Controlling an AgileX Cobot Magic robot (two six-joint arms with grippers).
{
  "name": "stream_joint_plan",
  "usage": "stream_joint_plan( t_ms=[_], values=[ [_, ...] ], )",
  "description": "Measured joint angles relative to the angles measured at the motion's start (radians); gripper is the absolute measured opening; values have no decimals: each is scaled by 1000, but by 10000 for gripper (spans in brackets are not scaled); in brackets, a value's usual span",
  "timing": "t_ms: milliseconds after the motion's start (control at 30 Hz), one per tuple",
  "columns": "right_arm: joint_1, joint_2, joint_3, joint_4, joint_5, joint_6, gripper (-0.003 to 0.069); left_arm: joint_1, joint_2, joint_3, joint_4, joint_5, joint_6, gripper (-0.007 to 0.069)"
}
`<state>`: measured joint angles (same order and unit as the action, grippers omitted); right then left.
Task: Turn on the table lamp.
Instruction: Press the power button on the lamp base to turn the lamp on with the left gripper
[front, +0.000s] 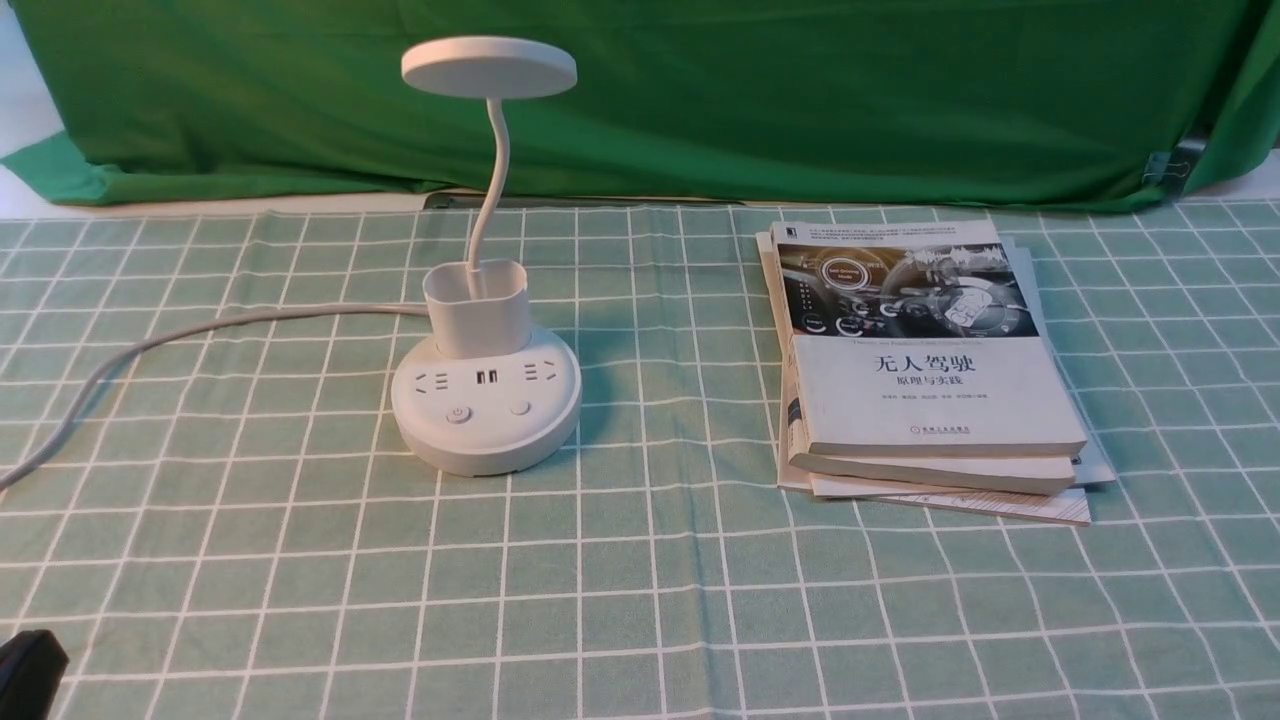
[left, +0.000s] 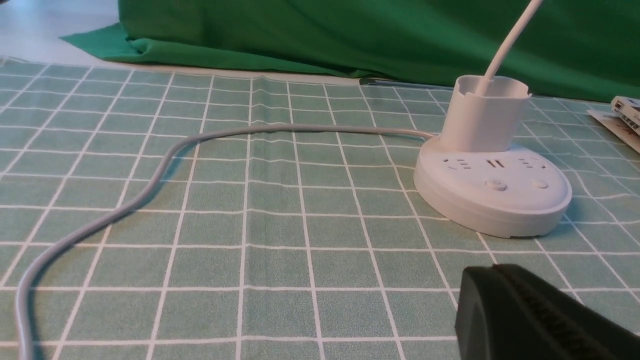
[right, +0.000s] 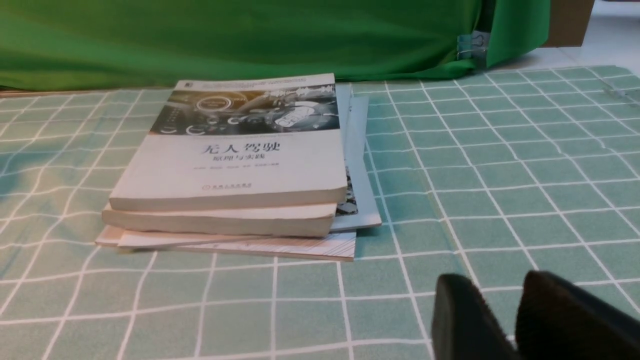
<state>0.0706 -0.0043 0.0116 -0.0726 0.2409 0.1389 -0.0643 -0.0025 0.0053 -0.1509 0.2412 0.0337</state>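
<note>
1. The table lamp (front: 485, 425) stands upright on the bench's checked cloth (front: 640, 600), ahead of the left pincer (left: 505, 305) and off to its right, well apart from it.
2. The left pincer shows only as one dark mass, clenched on nothing. The right pincer (right: 510, 320) has its fingers slightly parted and grasps nothing; a stack of books (front: 930, 380) lies ahead of it.
3. The lamp is hard, smooth plastic. Its broad round base looks steady but probably light, so a sideways shove could slide it over the cloth.
4. No grasp is needed. Press straight down on the power-symbol button (front: 458, 414), on the side of the base nearest the pincer, beside a plain button (front: 520, 407).
5. Avoid the thin gooseneck (front: 492, 170), which likely flexes, and the trailing cord (front: 200, 325).
</note>
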Motion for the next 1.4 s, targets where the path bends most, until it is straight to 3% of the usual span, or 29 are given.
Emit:
stream_joint_plan(
  t_ms=[200,267,467,500,533,667,767,867,1067,1167,1300,1400],
  values=[
    [0,0,0,0,0,0,237,0,0,0,0,-28,2,1],
    [0,0,0,0,0,0,237,0,0,0,13,-122,3,1],
    [0,0,0,0,0,0,237,0,0,0,50,-571,7,1],
    [0,0,0,0,0,0,237,0,0,0,51,-588,7,1],
    [0,0,0,0,0,0,237,0,0,0,65,-730,8,1],
    [0,0,0,0,0,0,237,0,-1,0,118,-1013,-21,1],
    [0,0,0,0,0,0,238,0,-1,-17,120,-1094,-78,1],
    [0,0,0,0,0,0,238,0,21,-127,128,-997,-186,1],
    [0,0,0,0,0,0,238,0,251,-585,264,-293,-266,1],
    [0,0,0,0,0,0,238,0,430,-645,267,-96,-281,1],
    [0,0,0,0,0,0,238,-1,637,-646,94,-16,-281,1],
    [0,0,0,0,0,0,238,-36,839,-653,-221,41,-47,1]
  ],
)
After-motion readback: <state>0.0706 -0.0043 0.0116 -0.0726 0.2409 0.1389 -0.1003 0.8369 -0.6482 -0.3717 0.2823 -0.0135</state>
